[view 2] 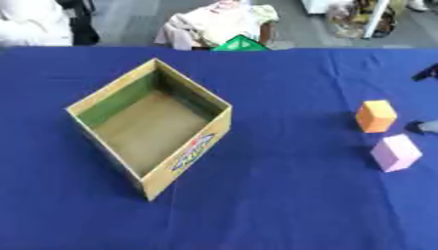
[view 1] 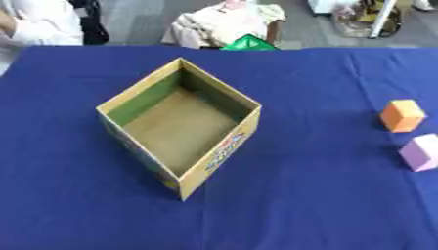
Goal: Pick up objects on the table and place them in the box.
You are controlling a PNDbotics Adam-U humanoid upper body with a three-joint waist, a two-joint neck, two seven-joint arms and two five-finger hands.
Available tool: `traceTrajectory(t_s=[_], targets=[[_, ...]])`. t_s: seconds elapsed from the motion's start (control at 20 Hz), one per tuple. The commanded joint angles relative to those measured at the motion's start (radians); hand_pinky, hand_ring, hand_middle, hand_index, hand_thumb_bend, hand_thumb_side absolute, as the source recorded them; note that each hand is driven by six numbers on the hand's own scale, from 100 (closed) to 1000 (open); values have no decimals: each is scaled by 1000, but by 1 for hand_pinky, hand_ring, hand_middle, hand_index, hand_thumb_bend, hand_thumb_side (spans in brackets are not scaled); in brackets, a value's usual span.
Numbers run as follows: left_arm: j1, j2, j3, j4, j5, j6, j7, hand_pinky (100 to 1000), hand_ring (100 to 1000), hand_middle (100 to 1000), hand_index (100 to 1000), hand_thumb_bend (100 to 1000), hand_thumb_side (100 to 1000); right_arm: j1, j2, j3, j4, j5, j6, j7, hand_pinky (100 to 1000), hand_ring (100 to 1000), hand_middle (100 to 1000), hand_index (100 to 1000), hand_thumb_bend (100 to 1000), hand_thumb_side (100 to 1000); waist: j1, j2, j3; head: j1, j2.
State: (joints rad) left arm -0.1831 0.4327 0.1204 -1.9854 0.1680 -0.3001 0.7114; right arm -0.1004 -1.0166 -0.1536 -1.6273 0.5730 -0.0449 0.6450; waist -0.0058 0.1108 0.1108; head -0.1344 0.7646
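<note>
Left eye view:
- A blue tablecloth (view 1: 325,205) fills the frame from the near edge to the far edge of the table; its near part is the closest thing to the camera.
- An open cardboard box (view 1: 218,155) stands on the cloth, left of centre, turned so one corner points toward the camera.
- The box has tan outer walls, a green inner lining on its far walls, and a brown floor; nothing shows inside it.
- A coloured logo is printed on the box's near right wall.
- An orange cube (view 1: 402,115) sits on the cloth well to the right of the box.
- A pink cube (view 1: 421,152) sits right of the box too, nearer the camera than the orange one, partly cut by the frame's right edge.
- A green triangular thing (view 1: 248,44) shows beyond the box, at the table's far edge.

Right eye view:
- The box appears further left; both cubes show whole, close together but apart, well right of the box.
- Two small dark shapes (view 2: 425,100) touch the frame's right edge, far right of the box, just beyond the cubes. Whether they belong to a hand, and how its fingers stand, I cannot tell.
- No left hand shows in either view.
</note>
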Motion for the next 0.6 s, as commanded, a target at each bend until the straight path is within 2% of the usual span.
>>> traceTrajectory(t_s=[0.05, 0.25, 0.6], targets=[[-6, 35, 2, -15, -2, 4, 0, 845, 670, 729, 855, 553, 953, -16, -71, 12, 4, -2, -7, 20, 908, 944, 928, 940, 540, 434, -2, -11, -2, -27, 5], [-4, 36, 1, -15, -2, 4, -1, 845, 669, 729, 854, 553, 954, -23, -85, 33, 3, -8, -18, 33, 908, 945, 928, 940, 541, 434, -2, -12, -6, -38, 5], [-5, 38, -1, -15, -2, 6, -2, 845, 669, 729, 854, 551, 954, -25, -95, 47, -10, -41, -29, 40, 906, 943, 927, 940, 538, 433, -2, -12, -14, -22, 5]])
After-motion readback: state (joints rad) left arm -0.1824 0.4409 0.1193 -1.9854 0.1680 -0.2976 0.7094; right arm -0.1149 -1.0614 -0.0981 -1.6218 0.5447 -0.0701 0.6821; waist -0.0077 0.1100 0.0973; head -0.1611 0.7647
